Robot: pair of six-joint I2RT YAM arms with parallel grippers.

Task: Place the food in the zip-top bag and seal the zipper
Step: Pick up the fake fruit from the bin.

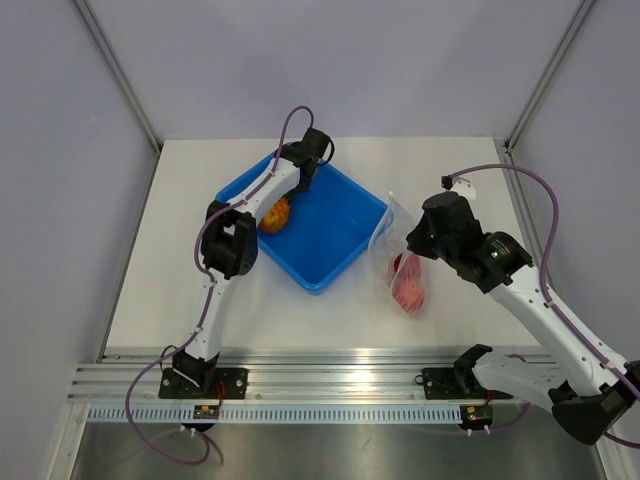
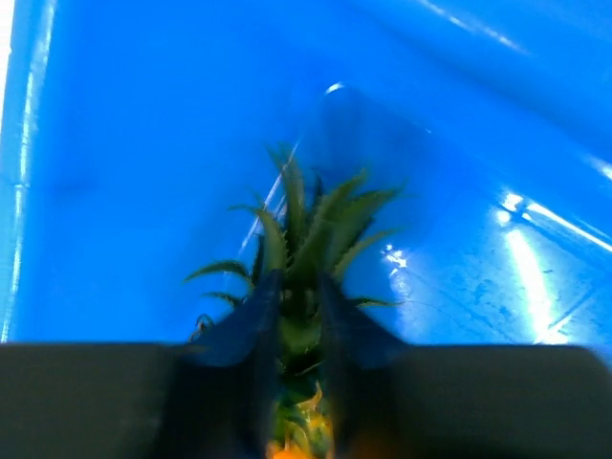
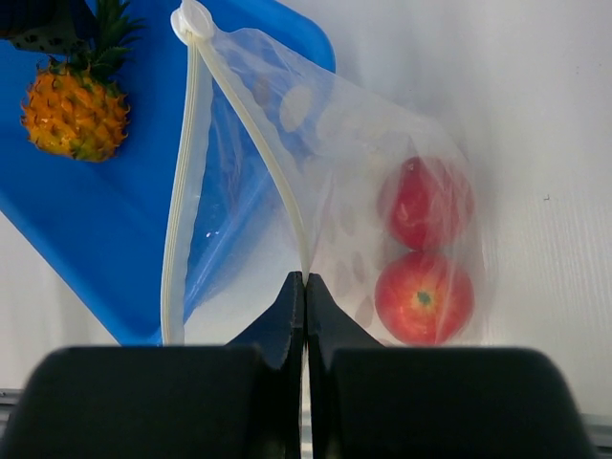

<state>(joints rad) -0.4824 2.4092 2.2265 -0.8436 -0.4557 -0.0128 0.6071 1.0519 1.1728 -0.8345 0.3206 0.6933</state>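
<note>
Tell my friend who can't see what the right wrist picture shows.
The right hand pinches one lip of an open clear bag holding two red fruits. Beyond it, a toy pineapple lies in a blue tray.

Left gripper is straddling the leafy green crown of the toy pineapple, whose orange body is showing only as a sliver at the bottom edge. Its two dark, blurred fingers are pressing against the crown's base, one on each side, with the leaves fanning upward beyond the tips. The blue tray is filling the background, its glossy surface catching white glare streaks at right.
</note>
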